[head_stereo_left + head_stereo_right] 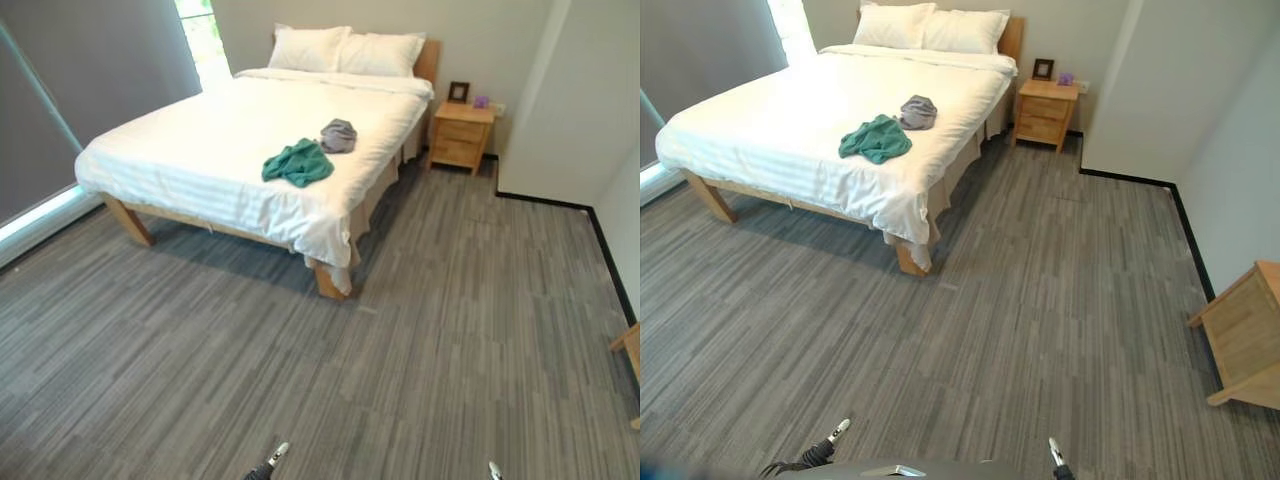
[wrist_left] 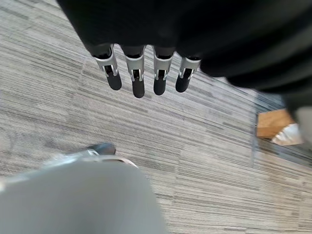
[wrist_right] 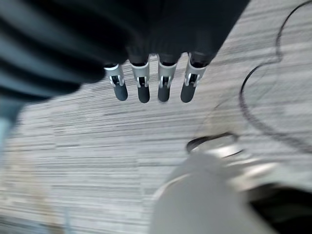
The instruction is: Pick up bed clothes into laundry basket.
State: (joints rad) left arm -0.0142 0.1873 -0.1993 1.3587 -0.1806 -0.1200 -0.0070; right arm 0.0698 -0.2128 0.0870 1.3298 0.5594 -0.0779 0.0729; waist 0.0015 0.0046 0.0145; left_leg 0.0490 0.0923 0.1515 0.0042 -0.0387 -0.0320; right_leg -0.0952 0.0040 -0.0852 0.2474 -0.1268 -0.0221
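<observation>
Bed (image 1: 200, 150): white sheets, wooden legs, two pillows (image 1: 345, 50) at the headboard edge; it carries the clothes, so both sit at a height the hands can likely reach once the robot is alongside.

Green garment (image 1: 298, 163): crumpled heap near the bed's right side edge, toward the foot corner. Loosely dropped, not folded.

Grey garment (image 1: 339, 135): smaller bundle just beside the green one, nearer the pillows, also close to the right side edge.

Nightstand (image 1: 462, 135): against the wall beside the headboard, bearing a small frame and a purple item too small to identify.

Left hand (image 2: 141, 73): fingers straight, empty, hanging over the floor, well apart from the bed.

Right hand (image 3: 153, 80): likewise extended and empty.

Wooden furniture (image 1: 1245, 335): cut off at the edge, kind unclear.
</observation>
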